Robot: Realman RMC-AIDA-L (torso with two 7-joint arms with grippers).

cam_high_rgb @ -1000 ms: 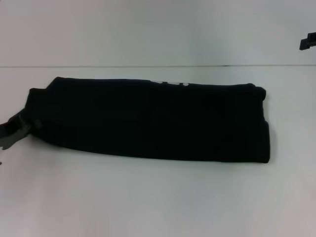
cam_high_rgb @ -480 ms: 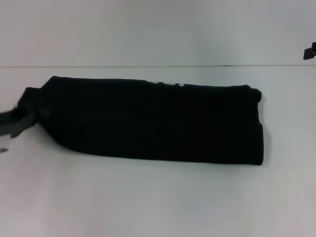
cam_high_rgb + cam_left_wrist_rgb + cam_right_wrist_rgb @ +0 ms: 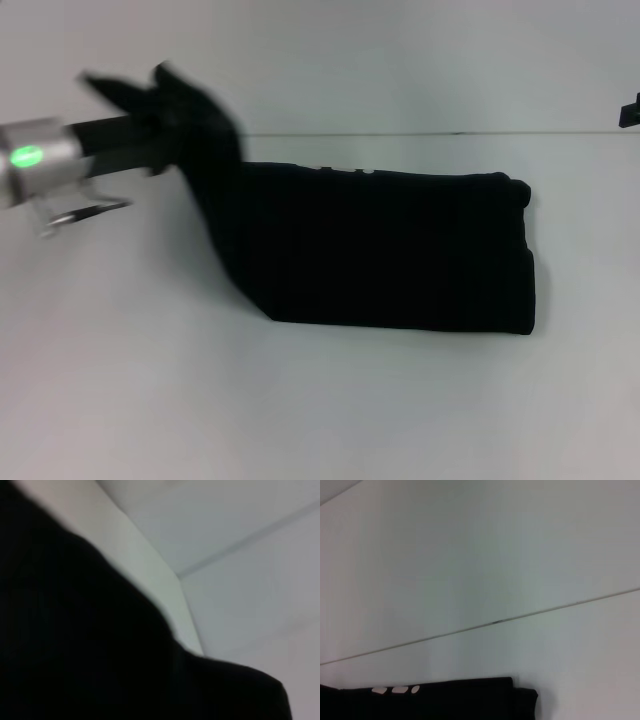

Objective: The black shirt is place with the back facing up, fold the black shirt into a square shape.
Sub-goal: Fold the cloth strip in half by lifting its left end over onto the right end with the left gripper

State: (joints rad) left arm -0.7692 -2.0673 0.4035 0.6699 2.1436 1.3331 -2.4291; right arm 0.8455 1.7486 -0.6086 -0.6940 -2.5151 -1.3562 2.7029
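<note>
The black shirt (image 3: 400, 250) lies folded into a long band across the white table, with a bit of white lettering (image 3: 345, 170) at its far edge. Its left end is raised off the table and hangs from my left gripper (image 3: 150, 110), which is shut on the cloth up at the left, blurred by motion. In the left wrist view black fabric (image 3: 75, 640) fills most of the picture. The right wrist view shows the shirt's far edge (image 3: 445, 700) with the white letters (image 3: 395, 690). My right gripper (image 3: 630, 108) is only a dark sliver at the far right edge, well away from the shirt.
The white table (image 3: 320, 400) runs to a back edge line (image 3: 400, 133) against a pale wall. Bare tabletop lies in front of the shirt and to its left, under the lifted end.
My left gripper has gone from table level at the shirt's left end up and to the right, lifting that end. The band on the table now looks shorter. The right arm has stayed put.
</note>
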